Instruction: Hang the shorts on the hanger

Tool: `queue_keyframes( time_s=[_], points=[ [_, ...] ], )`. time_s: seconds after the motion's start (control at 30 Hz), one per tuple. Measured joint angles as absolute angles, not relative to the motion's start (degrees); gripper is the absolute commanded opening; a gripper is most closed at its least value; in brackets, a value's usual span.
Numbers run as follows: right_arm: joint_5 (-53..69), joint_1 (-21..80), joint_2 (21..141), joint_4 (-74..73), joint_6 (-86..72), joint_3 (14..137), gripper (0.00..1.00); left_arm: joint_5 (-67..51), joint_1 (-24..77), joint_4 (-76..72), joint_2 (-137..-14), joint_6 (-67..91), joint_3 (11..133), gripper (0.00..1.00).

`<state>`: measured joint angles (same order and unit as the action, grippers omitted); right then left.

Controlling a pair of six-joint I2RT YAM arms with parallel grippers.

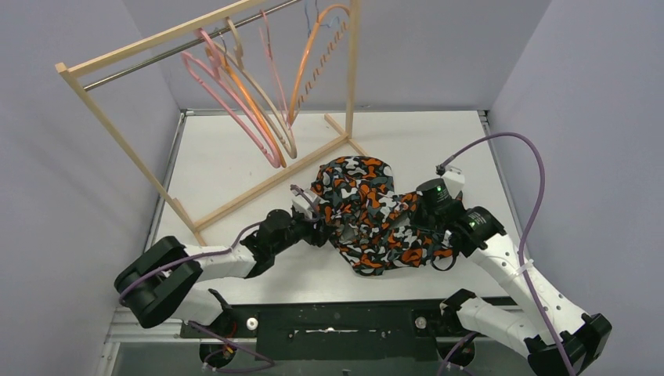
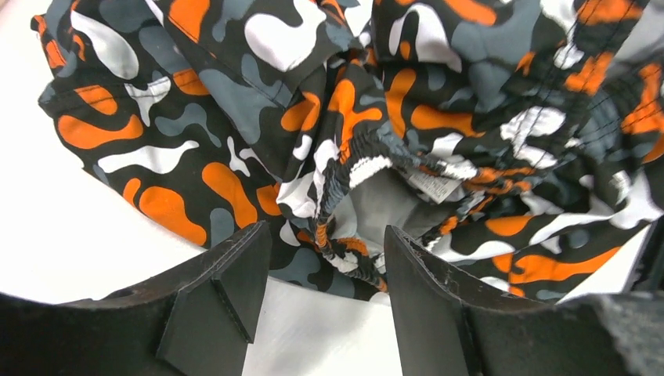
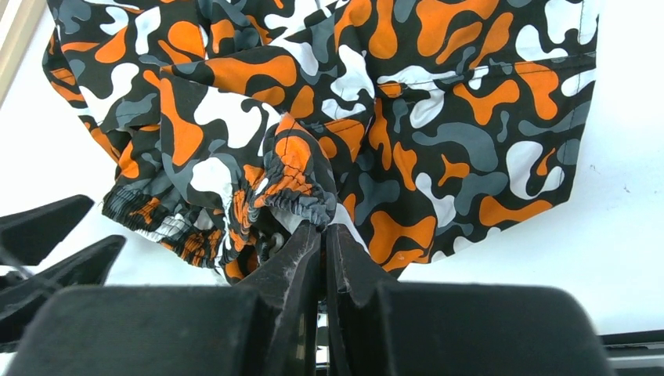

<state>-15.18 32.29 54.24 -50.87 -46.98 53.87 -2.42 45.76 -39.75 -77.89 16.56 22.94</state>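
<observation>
The shorts lie bunched on the bench between the arms, well apart from the pink hanger up on the rack. The right end effector is clamped on a gather of waistband, while the left end effector stands apart, straddling another fold. The danger, I'd say, is that the thin right pinch slips on a lift, or the left bites several layers together.
</observation>
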Motion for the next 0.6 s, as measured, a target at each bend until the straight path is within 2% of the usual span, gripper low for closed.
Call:
queue_keyframes(
  time_s=[0.37,0.4,0.47,0.5,0.53,0.6],
  points=[
    [-14.04,32.21,53.89,-50.54,-46.30,53.65,0.00,-2.22,46.19,-54.39,-91.74,10.72,21.96,0.46],
    [-14.04,32.21,53.74,-50.52,-46.28,53.47,0.00,-2.20,46.19,-55.07,-92.25,10.46,22.00,0.38],
    [-14.02,32.21,53.36,-50.52,-46.28,53.17,0.00,-2.15,46.19,-56.40,-92.47,10.00,22.00,0.14],
    [-14.02,32.21,53.15,-50.39,-46.26,52.97,0.00,-2.00,46.19,-57.12,-92.42,9.76,22.02,0.06],
    [-14.02,32.21,52.95,-50.30,-46.22,52.77,0.00,-1.85,46.26,-57.56,-92.20,9.50,22.02,0.00],
    [-14.02,32.21,52.64,-50.17,-46.02,52.56,0.00,-1.69,46.46,-57.54,-90.72,8.71,22.00,0.00]
  ],
)
